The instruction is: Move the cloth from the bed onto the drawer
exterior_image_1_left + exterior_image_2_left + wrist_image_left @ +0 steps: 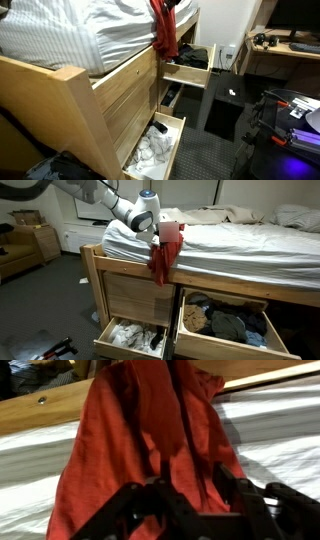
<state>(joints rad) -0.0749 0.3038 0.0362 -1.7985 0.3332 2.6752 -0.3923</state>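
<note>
The red cloth (165,255) hangs limp from my gripper (166,225) over the side of the bed (240,250), its lower end near the wooden frame's top rail. It also shows in an exterior view (163,30), dangling at the bed's edge. In the wrist view the cloth (140,440) takes up the middle of the frame beyond my gripper (185,490), whose fingers are shut on its top. Two open drawers lie under the bed, one with light clothes (133,337), one with dark clothes (230,323).
The drawers stick out into the floor space in an exterior view (155,148); a higher drawer (185,78) is also open. A black cabinet (225,105) and a desk (290,50) stand beyond. A wooden dresser (45,240) stands at the back.
</note>
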